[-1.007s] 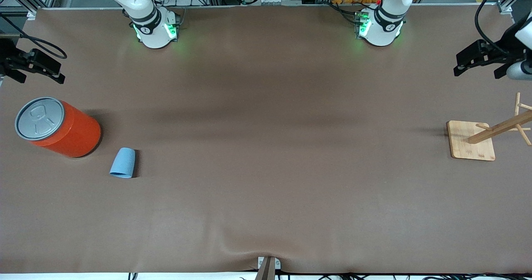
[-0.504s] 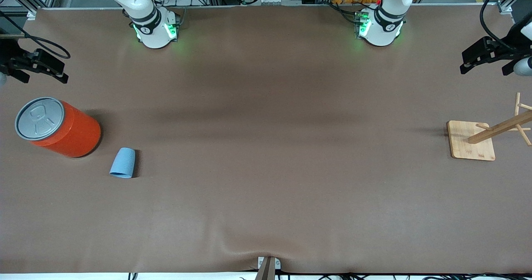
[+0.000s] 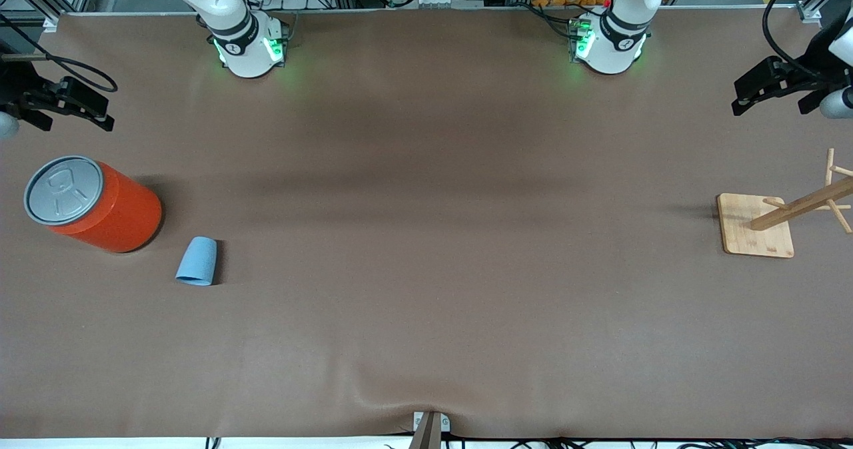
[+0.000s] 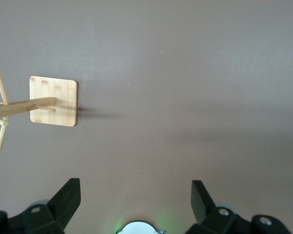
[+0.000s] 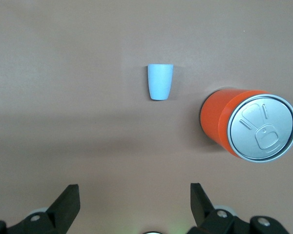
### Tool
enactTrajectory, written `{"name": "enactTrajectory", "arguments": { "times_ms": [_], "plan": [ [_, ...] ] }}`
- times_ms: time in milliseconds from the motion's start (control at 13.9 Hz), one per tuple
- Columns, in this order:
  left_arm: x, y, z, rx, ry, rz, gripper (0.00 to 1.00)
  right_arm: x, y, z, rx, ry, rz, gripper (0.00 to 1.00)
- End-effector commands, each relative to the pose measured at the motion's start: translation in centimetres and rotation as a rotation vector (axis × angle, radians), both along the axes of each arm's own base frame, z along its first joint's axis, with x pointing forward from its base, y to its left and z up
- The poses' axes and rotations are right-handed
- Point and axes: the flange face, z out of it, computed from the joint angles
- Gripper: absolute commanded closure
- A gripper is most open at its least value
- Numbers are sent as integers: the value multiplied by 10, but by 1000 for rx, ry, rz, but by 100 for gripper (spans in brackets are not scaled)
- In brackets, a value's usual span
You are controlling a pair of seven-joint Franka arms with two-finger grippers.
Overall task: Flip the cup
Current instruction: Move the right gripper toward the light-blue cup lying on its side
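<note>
The cup [image 3: 197, 261] has not moved: it lies on its side beside the orange can [image 3: 93, 203], toward the right arm's end of the table and well clear of either pair of jaws. The right gripper [image 3: 100, 116] has crept slightly inward over the table edge above the can, jaws spread wide and empty. The left gripper [image 3: 750, 96], also agape, hovers over its own end near the wooden rack [image 3: 756, 226], having shifted only slightly.

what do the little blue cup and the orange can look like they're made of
Cup: probably matte plastic, since its light-blue surface is even and shows no glare. Orange can: likely painted metal or plastic, smooth with a soft sheen; its grey lid looks like brushed metal with an embossed pull-tab outline.
</note>
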Motion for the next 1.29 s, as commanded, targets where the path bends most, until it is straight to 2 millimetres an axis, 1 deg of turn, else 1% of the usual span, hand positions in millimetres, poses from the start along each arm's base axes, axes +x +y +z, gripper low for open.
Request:
{"name": "enactTrajectory", "arguments": {
  "times_ms": [0,288,360,432,647,791,863,1079,1151,1223],
  "plan": [
    [-13,-5,-3,37,9,-2,0,-3,0,1,-12,1,-2,0],
    [-13,-9,-7,37,6,-9,0,-1,-4,-4,-12,9,-8,0],
    [-11,-9,-9,38,6,-9,0,0,-3,-6,-12,9,-6,0],
    [-8,-10,-12,36,6,-12,0,1,2,-9,-13,15,1,0],
    [-4,-7,-20,33,2,-19,0,6,6,-23,-15,39,9,0],
    [-3,5,-17,33,-3,-19,0,12,4,-38,-16,56,6,0],
    [-2,15,-16,26,-5,-20,0,16,5,-46,-16,44,8,0],
    [0,15,-13,20,-24,-22,0,21,8,-70,-14,36,12,0],
    [1,16,-14,23,-26,-22,0,22,13,-77,-14,32,20,0],
    [2,16,-16,21,-21,-22,0,29,22,-88,-14,32,35,0]
  ]
}}
